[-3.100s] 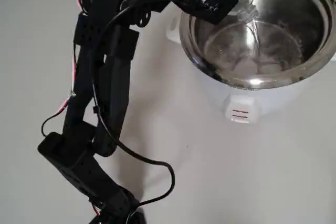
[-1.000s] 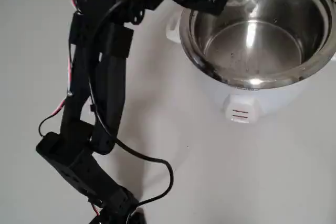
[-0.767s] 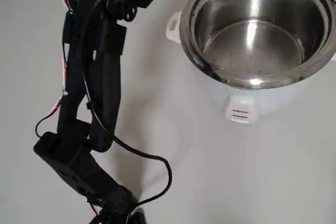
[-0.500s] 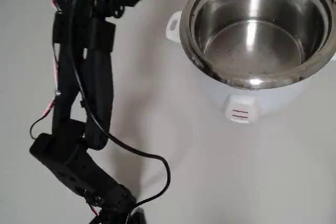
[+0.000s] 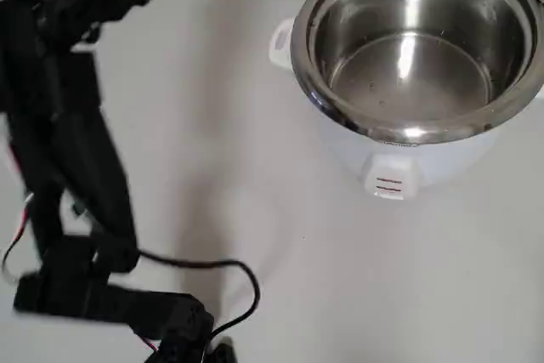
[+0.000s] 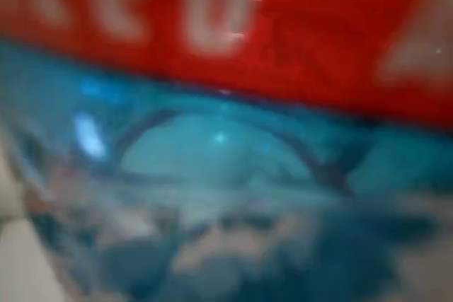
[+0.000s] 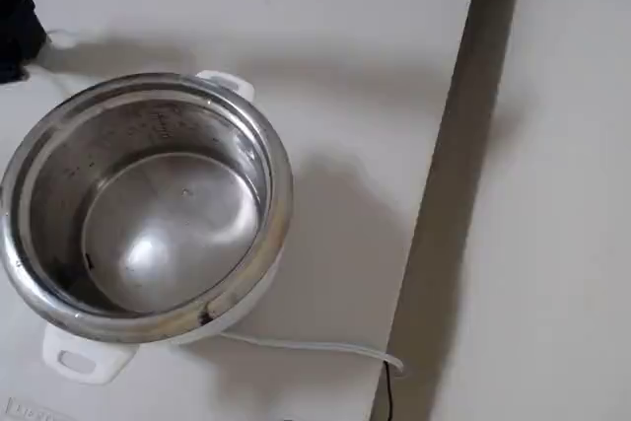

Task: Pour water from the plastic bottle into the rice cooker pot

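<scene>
The rice cooker pot [image 5: 476, 14] is a shiny steel bowl in a white cooker body [image 5: 399, 159] at the top right of the overhead view. The fixed view has the pot [image 7: 281, 194] at the left. Water [image 5: 408, 74] lies still in its bottom as faint glints, as in the fixed view [image 7: 168, 234]. The plastic bottle [image 6: 226, 40] sits right against the wrist camera, a blurred red band above a blue one. It stays pressed in front of the lens, held in my gripper, whose fingers are hidden. My black arm [image 5: 59, 125] is smeared with motion at the far left of the overhead view.
The cooker's white side handle [image 5: 280, 40] faces the arm. A black cable [image 5: 221, 265] loops over the table by the arm's base. In the fixed view a white cord [image 7: 315, 347] runs from the cooker to the table edge [image 7: 444, 175].
The arm has swung left, away from the pot, taking the bottle out of the overhead picture. Pouring has stopped and the water in the pot has settled.
</scene>
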Available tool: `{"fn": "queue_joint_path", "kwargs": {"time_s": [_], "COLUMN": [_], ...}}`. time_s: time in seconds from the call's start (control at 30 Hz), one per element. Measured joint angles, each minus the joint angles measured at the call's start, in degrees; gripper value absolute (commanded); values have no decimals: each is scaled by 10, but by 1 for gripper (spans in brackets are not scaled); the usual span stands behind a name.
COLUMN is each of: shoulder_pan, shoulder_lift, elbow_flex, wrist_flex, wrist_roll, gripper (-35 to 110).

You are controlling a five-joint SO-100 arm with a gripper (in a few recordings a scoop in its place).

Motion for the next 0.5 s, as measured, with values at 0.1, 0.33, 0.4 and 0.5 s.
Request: {"fn": "queue_joint_path", "kwargs": {"time_s": [0.1,0.33,0.4,0.5], "shoulder_pan": [-11,-12,-11,-11], "shoulder_lift": [114,202,174,98], "elbow_flex": [215,690,775,834], "wrist_flex": [-131,-461,-552,-683], "wrist_roll": [-41,-80,-82,-82], "gripper": [19,19,19,20]}}
